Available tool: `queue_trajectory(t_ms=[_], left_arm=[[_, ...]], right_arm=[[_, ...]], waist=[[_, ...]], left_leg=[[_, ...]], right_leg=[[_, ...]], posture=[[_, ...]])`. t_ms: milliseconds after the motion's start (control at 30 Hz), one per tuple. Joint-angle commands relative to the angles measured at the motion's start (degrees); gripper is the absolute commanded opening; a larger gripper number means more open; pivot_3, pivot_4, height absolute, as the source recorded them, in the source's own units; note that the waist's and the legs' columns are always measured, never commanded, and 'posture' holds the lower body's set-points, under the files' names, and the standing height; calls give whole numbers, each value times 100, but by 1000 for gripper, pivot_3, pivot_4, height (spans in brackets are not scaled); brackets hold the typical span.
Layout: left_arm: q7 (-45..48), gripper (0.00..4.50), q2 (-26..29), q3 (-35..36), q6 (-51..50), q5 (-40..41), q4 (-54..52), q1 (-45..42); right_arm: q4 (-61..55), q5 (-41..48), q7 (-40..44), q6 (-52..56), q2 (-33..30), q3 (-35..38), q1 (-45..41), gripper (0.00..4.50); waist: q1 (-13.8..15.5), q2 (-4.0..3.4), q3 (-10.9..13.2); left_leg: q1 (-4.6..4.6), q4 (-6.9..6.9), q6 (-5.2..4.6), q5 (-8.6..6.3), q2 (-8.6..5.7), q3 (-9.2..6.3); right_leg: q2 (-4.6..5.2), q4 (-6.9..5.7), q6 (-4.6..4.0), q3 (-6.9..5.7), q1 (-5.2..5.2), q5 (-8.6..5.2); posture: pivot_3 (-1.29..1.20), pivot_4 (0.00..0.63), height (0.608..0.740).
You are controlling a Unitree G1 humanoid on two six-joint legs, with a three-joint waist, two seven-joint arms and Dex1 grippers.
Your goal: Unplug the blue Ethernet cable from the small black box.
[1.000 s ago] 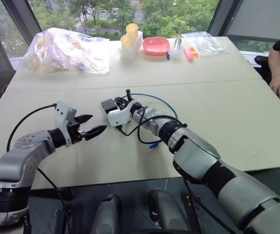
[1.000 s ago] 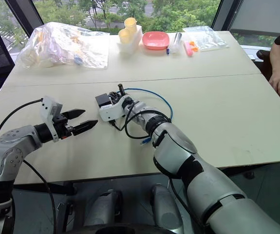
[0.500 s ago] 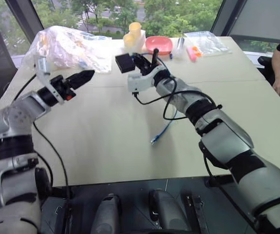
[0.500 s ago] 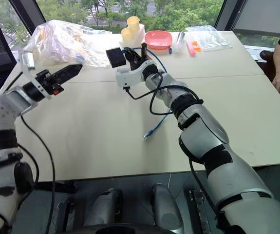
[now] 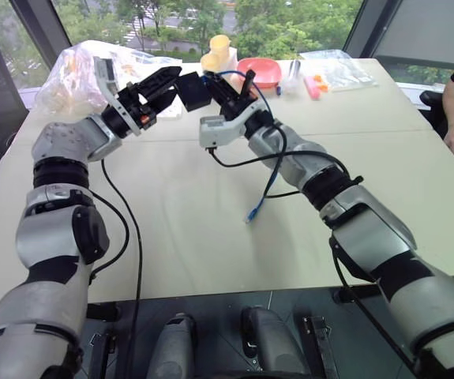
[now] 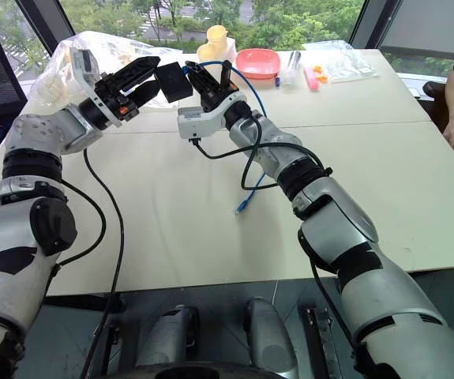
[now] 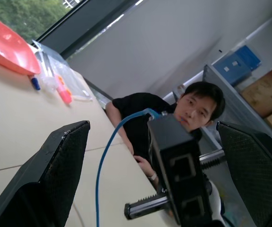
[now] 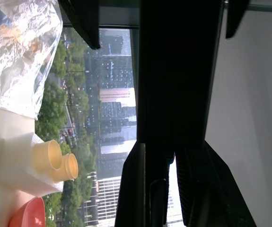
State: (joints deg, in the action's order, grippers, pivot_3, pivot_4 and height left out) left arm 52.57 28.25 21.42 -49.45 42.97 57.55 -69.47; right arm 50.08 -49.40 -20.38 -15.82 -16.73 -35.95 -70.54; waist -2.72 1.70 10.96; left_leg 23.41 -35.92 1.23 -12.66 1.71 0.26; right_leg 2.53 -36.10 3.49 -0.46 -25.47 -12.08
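The box (image 6: pixel 173 81) is held aloft by the right claw (image 6: pixel 204 80); the left claw (image 6: pixel 139 81), spread wide, flanks it. The cable (image 7: pixel 108 146) could be missed and the box knocked loose.

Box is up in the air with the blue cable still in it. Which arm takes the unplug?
Right. The right claw is shut on the small black box, so the left takes the box first. The left claw is open beside the box, on the side away from the plugged blue Ethernet cable.

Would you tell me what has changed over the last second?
The right gripper, shut on the small black box, lifted it off the table; the blue Ethernet cable now dangles. The open left gripper rose beside the box. The cable stays plugged in.
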Motion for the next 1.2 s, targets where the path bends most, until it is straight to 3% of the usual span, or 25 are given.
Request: queue_trajectory(t_ms=[33,167,567,633,800,833,967,1067,1133,1200], left_arm=[[348,4500,-32,-94,60,-186,-77,-120],[450,4500,-69,-91,14,-336,-43,-139],[538,926,-110,-6,47,-538,-20,-126],[567,692,-110,-55,96,-615,-11,-131],[839,652,-102,-322,551,-982,-101,-93],[919,652,-97,-419,718,-1091,-131,-66],[1240,652,-76,-993,1740,-1774,-151,90],[1622,652,-84,-1635,2840,-2450,-356,393],[1811,652,-102,-1739,3088,-2537,-468,472],[2091,652,-164,-1817,3236,-2523,-722,552]], right_arm=[[-298,-57,18,79,39,85,-14,91],[-310,-79,46,104,83,89,0,91],[-337,-148,44,80,146,83,8,61],[-408,-68,135,-21,108,130,70,61],[-858,538,858,-475,-142,465,425,1822],[-988,682,1015,-537,-199,549,535,2451],[-1958,2285,2902,-403,-350,1173,1477,4409],[-4184,5165,4888,2310,-92,2051,2791,4468],[-5137,6125,5361,3446,-66,2394,3132,4468],[-6052,7710,5542,5103,-126,3031,3312,4468]], waist=[[14,0,0],[14,0,0],[15,0,0],[15,0,0],[17,0,0],[19,0,0],[36,2,-1],[48,2,-1],[38,0,0],[33,-3,9]], left_leg=[[0,0,0,0,0,-1],[1,-4,0,0,-1,2],[1,-4,0,0,0,1],[1,-4,0,0,0,1],[1,-5,0,0,0,1],[1,-5,0,0,0,1],[2,-8,0,0,0,-1],[-1,-12,-1,0,1,-2],[-2,-13,-2,-1,5,-6],[3,-21,-2,-1,6,-4]], right_leg=[[0,0,0,0,0,0],[2,0,0,0,0,0],[2,0,0,0,0,0],[2,-1,0,0,0,0],[2,-1,0,0,1,1],[2,0,1,0,1,1],[2,3,2,-1,7,1],[2,2,3,-1,14,1],[1,-2,2,-4,16,1],[0,-6,0,-4,9,3]], posture=[[0,150,740],[0,150,740],[0,150,740],[0,150,740],[0,150,740],[0,150,740],[0,150,740],[0,150,740],[0,150,740],[0,150,740]])
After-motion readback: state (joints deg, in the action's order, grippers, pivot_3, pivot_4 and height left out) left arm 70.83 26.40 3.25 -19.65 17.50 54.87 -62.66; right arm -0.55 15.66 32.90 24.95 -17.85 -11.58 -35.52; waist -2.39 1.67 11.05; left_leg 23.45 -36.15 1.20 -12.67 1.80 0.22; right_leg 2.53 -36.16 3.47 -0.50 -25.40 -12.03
